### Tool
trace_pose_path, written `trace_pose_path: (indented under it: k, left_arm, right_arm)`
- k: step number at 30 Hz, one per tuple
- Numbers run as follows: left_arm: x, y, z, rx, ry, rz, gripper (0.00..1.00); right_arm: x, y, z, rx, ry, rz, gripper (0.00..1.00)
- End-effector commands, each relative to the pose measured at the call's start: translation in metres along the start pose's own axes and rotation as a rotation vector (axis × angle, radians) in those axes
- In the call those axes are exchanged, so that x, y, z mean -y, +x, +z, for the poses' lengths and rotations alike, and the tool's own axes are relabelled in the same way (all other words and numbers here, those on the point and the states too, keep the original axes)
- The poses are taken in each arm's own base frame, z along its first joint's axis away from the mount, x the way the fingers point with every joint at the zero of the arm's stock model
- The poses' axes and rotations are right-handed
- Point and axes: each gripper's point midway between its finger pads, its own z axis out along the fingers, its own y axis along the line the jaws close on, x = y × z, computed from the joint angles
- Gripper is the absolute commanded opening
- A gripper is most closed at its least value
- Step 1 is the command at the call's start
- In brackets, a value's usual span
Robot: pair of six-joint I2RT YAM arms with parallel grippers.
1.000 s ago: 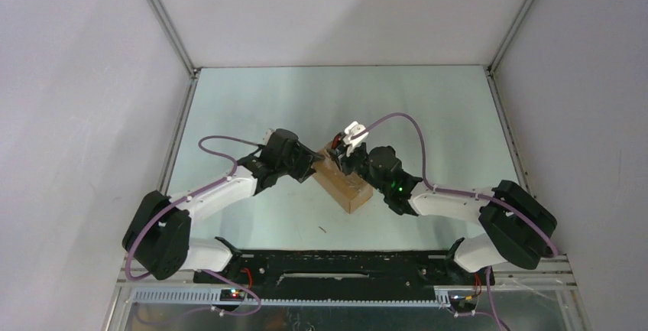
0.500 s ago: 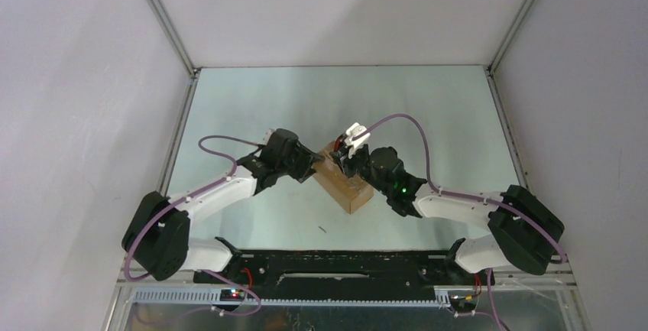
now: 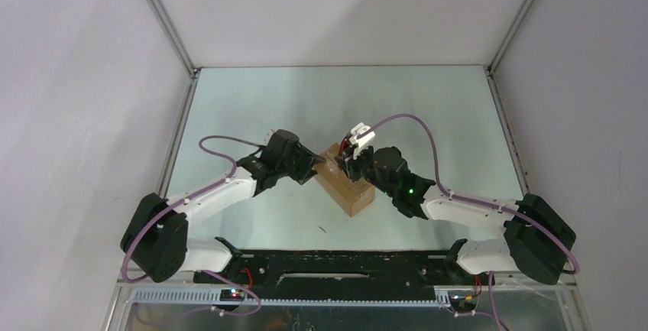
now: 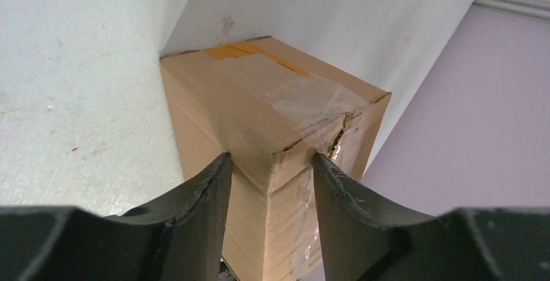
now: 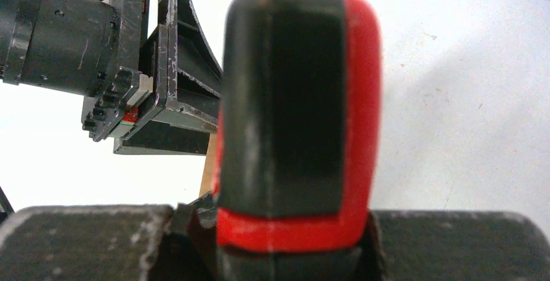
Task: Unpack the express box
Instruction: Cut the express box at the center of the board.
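A pale green counter point(image 3: 306, 102) is shut in by white walls. The left arm point(image 3: 221, 192) and the right arm point(image 3: 466, 212) are reached in over it from the near edge, with purple cables point(image 3: 397, 116) looped along them. The box point(image 3: 350, 195), of brown cardboard, is stood at the middle of the counter between the arms, slanted to its edges. Its near upright corner is straddled by the open left gripper point(image 4: 271, 161), one finger at each side face. The right gripper point(image 5: 288, 245) is closed on a red-and-black knife point(image 5: 292, 112), held at the far part of the box's top. Clear tape point(image 4: 311, 102) is laid over the top and down the torn corner, beside a strip of orange tape point(image 4: 240, 50); nothing written can be made out. A small dark speck point(image 3: 324, 229) is seen on the counter near the box. Against a second ago, the right arm's elbow is found further right and lower, while the box is unmoved.
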Motion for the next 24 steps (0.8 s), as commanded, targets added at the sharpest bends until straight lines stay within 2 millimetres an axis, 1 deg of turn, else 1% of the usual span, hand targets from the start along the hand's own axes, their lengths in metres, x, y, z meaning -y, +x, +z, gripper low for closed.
trace_pose_path:
  k: [1,4,5,9,12,15,20,22,24]
  left_arm:
    - [0.003,-0.021,-0.002,0.084,-0.007,0.033,0.56]
    - [0.020,-0.016,-0.009,0.053,0.066,0.077,0.71]
    - [0.023,-0.013,-0.011,0.032,0.083,0.090,0.75]
    - [0.026,-0.004,-0.013,-0.012,0.125,0.101,0.81]
    - [0.033,0.004,-0.010,-0.057,0.181,0.101,0.82]
    - [0.035,0.013,-0.003,-0.105,0.200,0.111,0.81]
    - [0.012,0.011,0.006,-0.098,0.136,0.071,0.78]
    - [0.007,0.009,0.008,-0.093,0.121,0.063,0.78]
    - [0.007,0.009,0.011,-0.094,0.122,0.061,0.78]
  right_arm:
    - [-0.004,0.017,0.002,-0.070,-0.017,0.009,0.00]
    - [-0.006,0.013,0.008,-0.046,-0.020,0.016,0.00]
    - [-0.005,0.012,0.011,-0.043,-0.017,0.013,0.00]
    - [-0.008,-0.001,0.019,0.004,-0.031,0.005,0.00]
    - [-0.009,-0.009,0.024,0.030,-0.038,0.006,0.00]
    - [-0.013,-0.015,0.027,0.047,-0.061,0.005,0.00]
    - [-0.014,-0.021,0.027,0.063,-0.071,-0.003,0.00]
    - [-0.014,-0.024,0.026,0.068,-0.075,-0.009,0.00]
    - [-0.016,-0.026,0.026,0.075,-0.083,-0.011,0.00]
